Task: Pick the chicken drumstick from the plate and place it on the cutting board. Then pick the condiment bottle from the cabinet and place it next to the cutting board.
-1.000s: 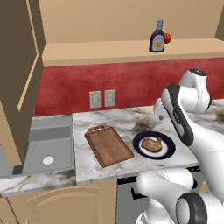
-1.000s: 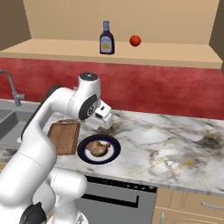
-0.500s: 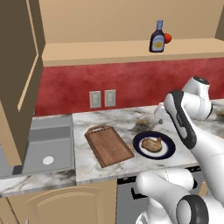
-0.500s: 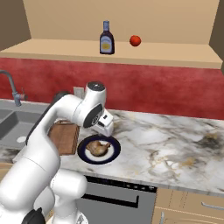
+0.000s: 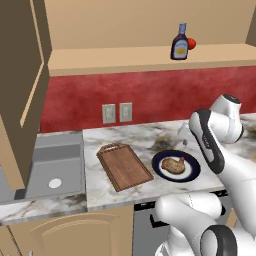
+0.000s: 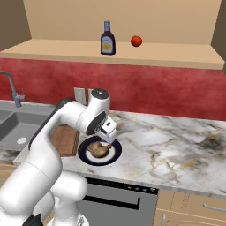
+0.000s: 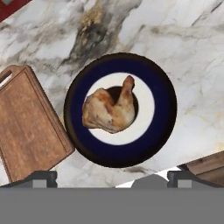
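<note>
We are looking down along the pincer [image 7: 112,177], whose two dark tips are standing wide apart at the bottom edge of the hand view with nothing between them. The chicken drumstick [image 7: 111,109] is lying in the middle of the plate [image 7: 164,89], its thin bone end pointing toward one o'clock and its fat end toward nine o'clock. The plate is sitting on the marble tabletop [image 7: 192,39], and the cutting board [image 7: 26,131] is lying just beside it at about eight o'clock, the rims very near; we cannot tell whether they are touching. In the left base view we are seeing the arm bending over the tabletop [image 5: 120,145], with the plate [image 5: 192,172] below it holding the chicken drumstick [image 5: 173,164], and the cutting board [image 5: 124,166] lying at the plate's nine o'clock, its handle tab pointing away toward the red wall [image 5: 145,95]. In the right base view the pincer [image 6: 108,140] is hanging just above the chicken drumstick [image 6: 98,149] on the plate [image 6: 114,154]. The condiment bottle [image 6: 107,39] is standing upright on the shelf of the cabinet [image 6: 176,55], a small red ball [image 6: 136,41] resting near it at three o'clock. A sink [image 5: 52,167] is lying at the cutting board's nine o'clock.
</note>
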You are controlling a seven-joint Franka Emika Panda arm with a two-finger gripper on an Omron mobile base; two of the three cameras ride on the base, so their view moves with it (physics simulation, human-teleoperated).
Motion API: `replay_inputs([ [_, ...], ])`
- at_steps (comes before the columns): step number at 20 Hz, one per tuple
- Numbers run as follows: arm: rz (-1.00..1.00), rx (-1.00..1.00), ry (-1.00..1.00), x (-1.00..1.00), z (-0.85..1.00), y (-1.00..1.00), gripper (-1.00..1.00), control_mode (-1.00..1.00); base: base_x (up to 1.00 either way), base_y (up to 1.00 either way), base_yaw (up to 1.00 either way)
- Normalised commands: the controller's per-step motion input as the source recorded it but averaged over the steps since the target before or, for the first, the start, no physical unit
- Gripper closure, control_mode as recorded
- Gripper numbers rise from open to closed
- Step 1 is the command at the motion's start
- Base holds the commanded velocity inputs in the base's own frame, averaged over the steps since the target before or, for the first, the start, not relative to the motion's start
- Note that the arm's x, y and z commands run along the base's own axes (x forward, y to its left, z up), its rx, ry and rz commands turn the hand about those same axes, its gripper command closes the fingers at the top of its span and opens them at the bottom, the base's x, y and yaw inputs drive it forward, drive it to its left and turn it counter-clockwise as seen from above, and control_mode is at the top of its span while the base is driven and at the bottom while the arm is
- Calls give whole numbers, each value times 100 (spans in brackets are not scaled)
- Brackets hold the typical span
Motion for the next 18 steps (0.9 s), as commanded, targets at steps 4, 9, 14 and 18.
replay_inputs([
  [4, -5, 1, 0, 8, -14, -6, -100, -100, 0, 0, 0],
  [9, -3, 2, 0, 23, -13, -1, -100, -100, 0, 0, 0],
  [14, -2, 3, 0, 31, -9, -4, -100, -100, 0, 0, 0],
  [18, -2, 3, 0, 18, -12, -12, -100, -100, 0, 0, 0],
])
